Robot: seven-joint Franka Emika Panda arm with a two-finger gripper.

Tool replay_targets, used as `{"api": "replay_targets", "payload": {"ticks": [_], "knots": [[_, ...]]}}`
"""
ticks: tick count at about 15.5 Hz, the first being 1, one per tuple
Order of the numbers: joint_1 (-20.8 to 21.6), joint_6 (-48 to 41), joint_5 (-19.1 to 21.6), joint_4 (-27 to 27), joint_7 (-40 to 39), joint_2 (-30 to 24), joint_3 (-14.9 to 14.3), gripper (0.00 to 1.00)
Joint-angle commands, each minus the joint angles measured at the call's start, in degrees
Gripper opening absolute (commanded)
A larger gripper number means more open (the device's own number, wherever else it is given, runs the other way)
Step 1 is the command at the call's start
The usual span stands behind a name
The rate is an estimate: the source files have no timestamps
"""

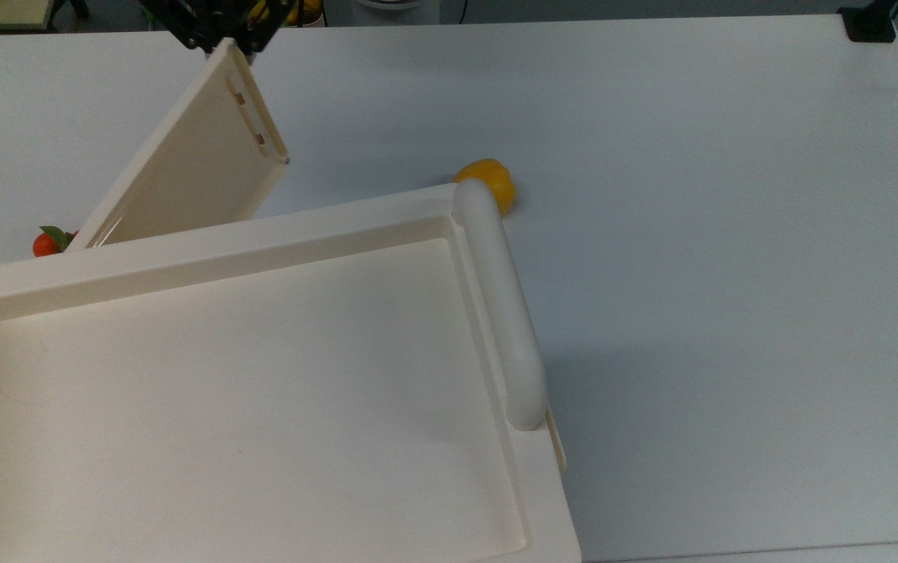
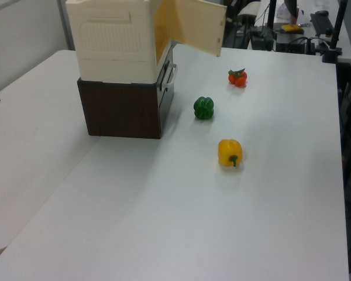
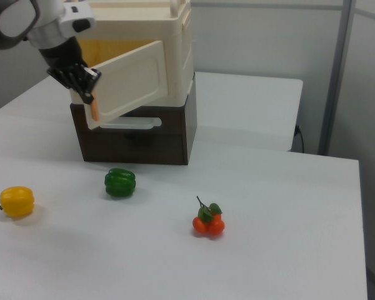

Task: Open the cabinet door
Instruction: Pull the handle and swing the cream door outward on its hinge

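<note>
1. Around the cabinet [image 2: 123, 76], the table [image 2: 164, 205] carries a green pepper [image 2: 203, 108], a yellow pepper [image 2: 230, 152] and a small cluster of tomatoes [image 2: 238, 76], all well apart from one another and from the swung door [image 2: 193, 26].
2. Nothing lies under the door's free edge in the left view; the green pepper sits lower in the frame, near the cabinet's dark base.
3. The door stands well open, hinged at the cabinet front and angled outward; in the top view it reaches toward the upper left of the frame [image 1: 191, 148], with two small brownish slots near its free edge.
4. The gripper [image 3: 86, 84] is at the door's free edge in the right view, at the left of the frame, its dark fingers pressed close against that edge; they seem to pinch it, though the contact is hard to make out.
5. The top view cuts the gripper [image 1: 218, 35] off at the upper edge, just above the door's corner.
6. The top view hides the green pepper behind the cabinet top [image 1: 246, 391] and shows the yellow pepper [image 1: 488, 181] peeking past the white bar [image 1: 500, 305]; the tomatoes [image 1: 46, 242] are half covered by the door.
7. The right view alone shows the door's outer face [image 3: 134, 81], with a raised panel; the white handle [image 3: 131, 124] on the dark drawer below shows in the left view too.
</note>
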Motion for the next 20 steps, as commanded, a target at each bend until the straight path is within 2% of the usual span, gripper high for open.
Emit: {"api": "replay_targets", "payload": {"ticks": [1, 8, 10, 11, 12, 13, 14, 15, 20], "knots": [[-0.3, 1.0, 0.7, -1.9, -4.3, 0.0, -4.5, 0.00], [-0.9, 0.3, 1.3, -1.7, -10.9, 0.2, -10.6, 0.02], [-1.2, -0.3, 1.7, -1.7, -10.9, -0.1, -12.0, 0.08], [-1.5, -1.5, 1.7, -1.5, -10.9, -0.3, -12.8, 0.18], [-1.6, -3.2, 1.7, -1.4, -10.9, -0.5, -13.4, 0.36], [-1.7, -5.4, 1.7, -1.3, -10.2, -1.6, -13.9, 0.67], [-2.1, -8.3, 1.6, -1.3, -10.2, -2.6, -14.3, 0.91], [-2.3, -11.9, 1.1, -1.2, -10.4, -3.6, -14.3, 1.00], [-1.7, -24.7, 1.9, 2.5, -6.9, -7.1, -13.4, 1.00]]}}
